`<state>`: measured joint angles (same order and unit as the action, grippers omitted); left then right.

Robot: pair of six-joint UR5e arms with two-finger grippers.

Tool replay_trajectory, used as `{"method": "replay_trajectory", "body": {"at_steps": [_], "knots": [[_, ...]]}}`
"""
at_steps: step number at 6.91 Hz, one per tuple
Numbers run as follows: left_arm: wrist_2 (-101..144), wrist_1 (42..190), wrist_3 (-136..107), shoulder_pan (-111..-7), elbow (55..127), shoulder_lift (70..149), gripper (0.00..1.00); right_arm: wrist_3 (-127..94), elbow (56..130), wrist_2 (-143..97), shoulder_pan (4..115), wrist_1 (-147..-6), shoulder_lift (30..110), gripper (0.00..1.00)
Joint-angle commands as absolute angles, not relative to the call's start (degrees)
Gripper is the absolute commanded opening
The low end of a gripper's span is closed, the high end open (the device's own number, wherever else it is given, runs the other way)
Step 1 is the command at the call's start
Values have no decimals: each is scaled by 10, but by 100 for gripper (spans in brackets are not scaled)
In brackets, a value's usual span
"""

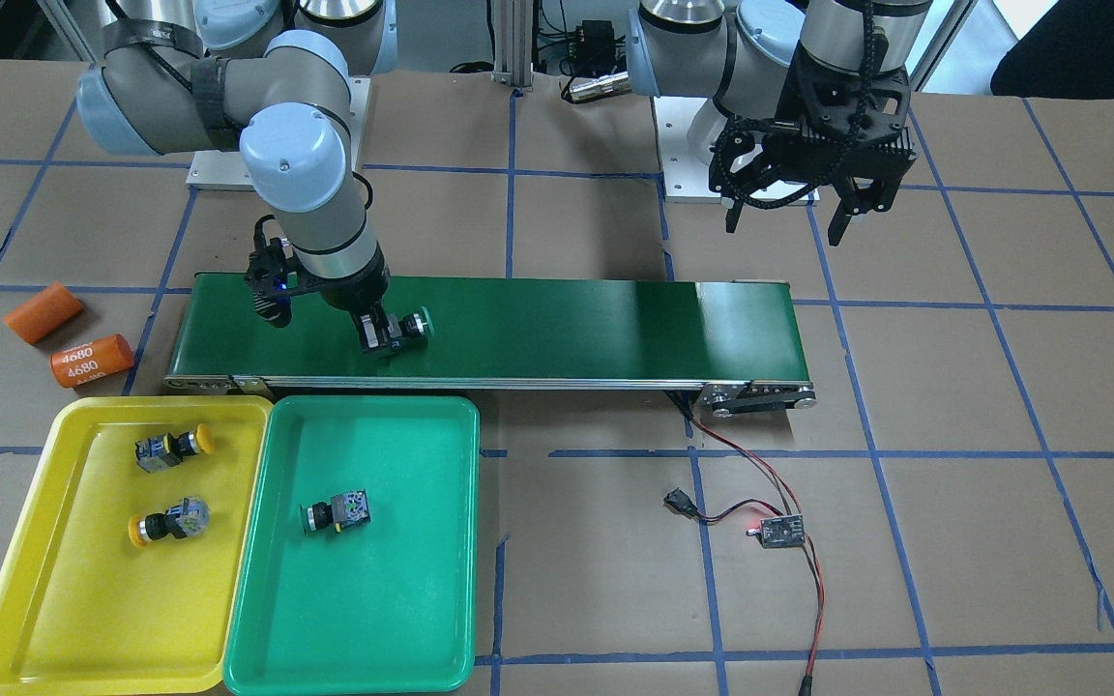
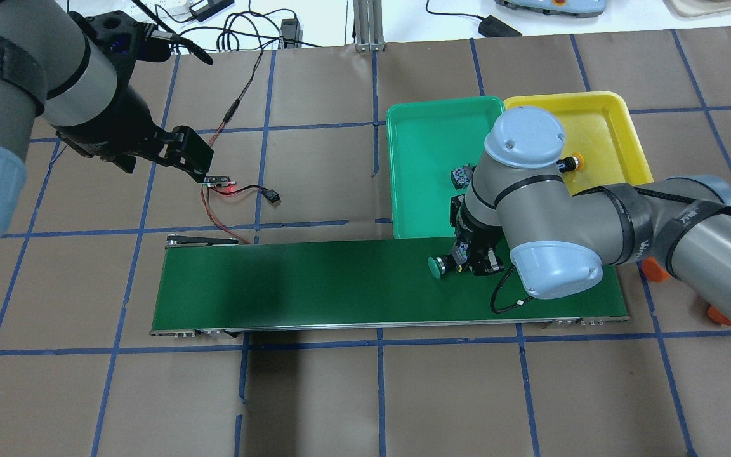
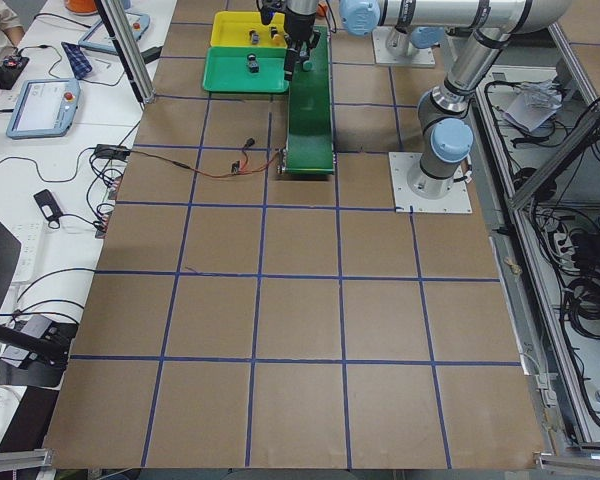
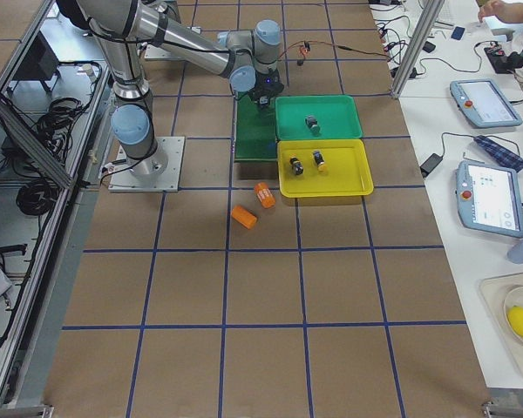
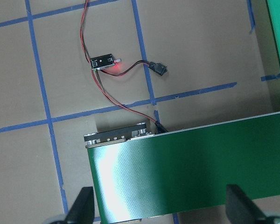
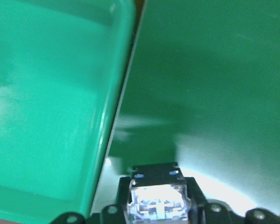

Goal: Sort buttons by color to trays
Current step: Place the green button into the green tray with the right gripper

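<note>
On the conveyor belt (image 1: 567,324), at its tray end, your right gripper (image 1: 381,340) is clenched on the blocky body of the green button (image 1: 414,325). It is likely light and rigid with a slick cap, so hold the body. The green tray (image 1: 373,599) sits just beside the belt, its rim to clear; near the belt's other end your left gripper (image 1: 784,232) hangs released.

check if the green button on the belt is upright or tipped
Tipped on its side: the green button has its cap facing along the conveyor belt, body between the jaws of the right gripper.
</note>
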<state>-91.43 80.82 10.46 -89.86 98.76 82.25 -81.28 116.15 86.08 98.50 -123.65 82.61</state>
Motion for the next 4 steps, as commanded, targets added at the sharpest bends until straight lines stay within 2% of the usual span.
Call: {"method": "replay_trajectory", "body": {"at_steps": [1, 3, 4], "knots": [[-914, 808, 105, -898, 988, 823, 100, -729, 1078, 863, 957, -1237, 795, 0], [-914, 808, 105, -898, 988, 823, 100, -720, 1008, 860, 940, -1255, 704, 0], [-914, 808, 105, -899, 988, 823, 100, -721, 998, 866, 940, -1263, 667, 7]]}}
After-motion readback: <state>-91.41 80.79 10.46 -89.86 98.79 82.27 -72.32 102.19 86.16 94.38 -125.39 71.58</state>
